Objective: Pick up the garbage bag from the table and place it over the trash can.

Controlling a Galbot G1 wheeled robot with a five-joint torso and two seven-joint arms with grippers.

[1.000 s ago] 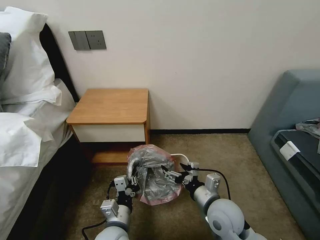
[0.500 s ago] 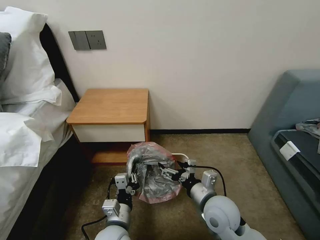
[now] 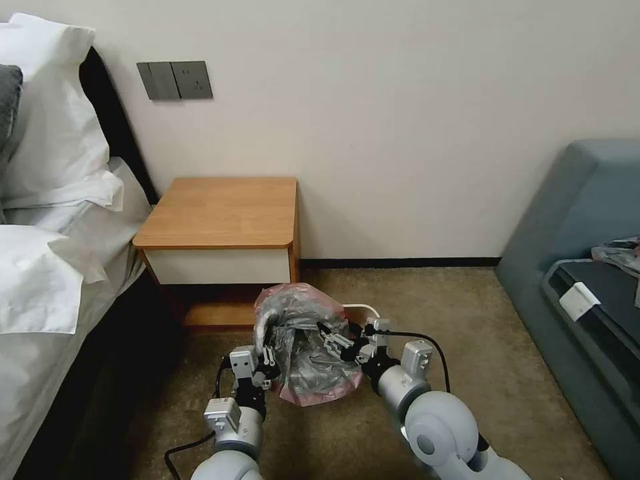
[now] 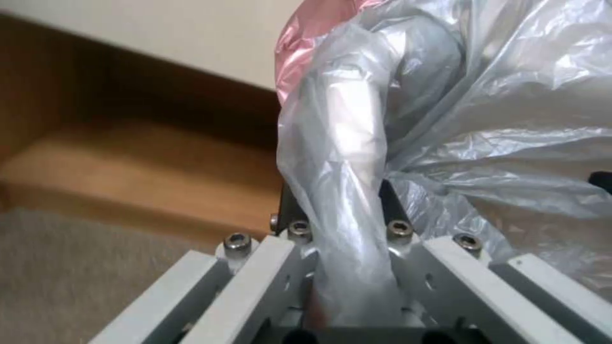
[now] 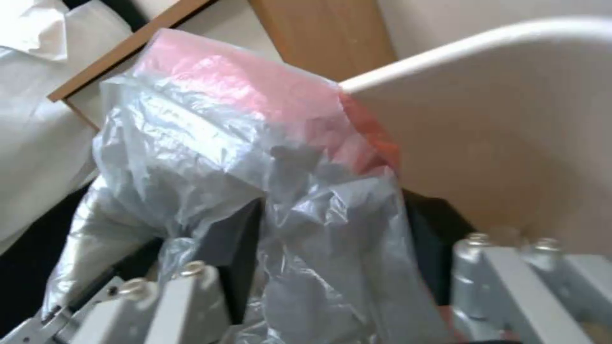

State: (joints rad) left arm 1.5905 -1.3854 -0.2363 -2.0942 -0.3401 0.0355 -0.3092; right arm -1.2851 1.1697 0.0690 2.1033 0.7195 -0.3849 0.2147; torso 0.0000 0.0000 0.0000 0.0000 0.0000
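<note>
L tool (image 3: 268, 355) clamps & R tool (image 3: 333, 341) closes on garbage bag (image 3: 303, 347), half over trash can (image 3: 363, 311) by table (image 3: 220, 213).

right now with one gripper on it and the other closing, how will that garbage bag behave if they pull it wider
The garbage bag looks floppy: its thin film bunches and wrinkles between the left gripper and right gripper. Probably very light. It could slip or tear, since the left gripper pinches only a narrow fold.
</note>
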